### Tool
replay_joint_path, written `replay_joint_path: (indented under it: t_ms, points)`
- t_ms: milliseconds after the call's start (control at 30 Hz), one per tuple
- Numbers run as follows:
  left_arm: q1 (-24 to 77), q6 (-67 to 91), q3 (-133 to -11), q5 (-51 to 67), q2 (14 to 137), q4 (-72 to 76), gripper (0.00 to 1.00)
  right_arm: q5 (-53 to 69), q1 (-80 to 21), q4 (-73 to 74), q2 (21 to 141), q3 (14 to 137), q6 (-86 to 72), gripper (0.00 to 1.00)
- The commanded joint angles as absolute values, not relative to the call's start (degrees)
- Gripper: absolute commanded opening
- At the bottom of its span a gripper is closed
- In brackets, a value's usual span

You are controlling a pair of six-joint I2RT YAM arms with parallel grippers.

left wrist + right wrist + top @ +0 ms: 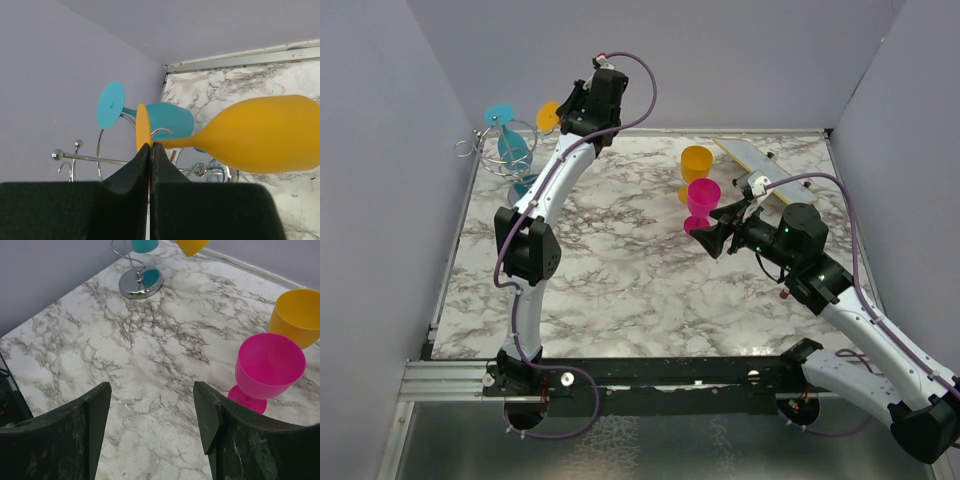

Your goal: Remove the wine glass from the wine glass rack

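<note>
The wine glass rack [490, 150] is a thin silver wire stand at the far left corner, and its shiny round base [141, 282] rests on the marble. An orange wine glass [260, 135] hangs from it upside down, beside a teal wine glass [167, 119]. My left gripper [150, 146] is shut on the rim of the orange glass's foot [142, 127], high by the back wall [565, 115]. My right gripper [152, 410] hovers open and holds nothing, high over the marble at mid right [705, 238].
A pink glass [702, 200] and a yellow glass [696, 165] stand upright just beyond my right gripper. A flat board [755, 160] lies at the back right. Grey walls close in on three sides of the table.
</note>
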State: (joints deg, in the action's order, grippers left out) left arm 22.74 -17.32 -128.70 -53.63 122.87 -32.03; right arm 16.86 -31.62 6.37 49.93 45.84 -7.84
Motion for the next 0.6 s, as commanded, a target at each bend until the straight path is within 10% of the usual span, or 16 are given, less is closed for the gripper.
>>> replay_joint_path:
  t_ms: [0,567]
  points:
    - [24.3,-16.8,-131.0,-54.0,122.2,-32.4,0.0,17.1,-31.9,4.7,49.2,46.1,-8.0,0.67]
    - [25.3,9.5,-123.5,-28.8,98.5,-38.1,0.0,18.5,-31.9,7.6,48.0,49.2,-9.4,0.67]
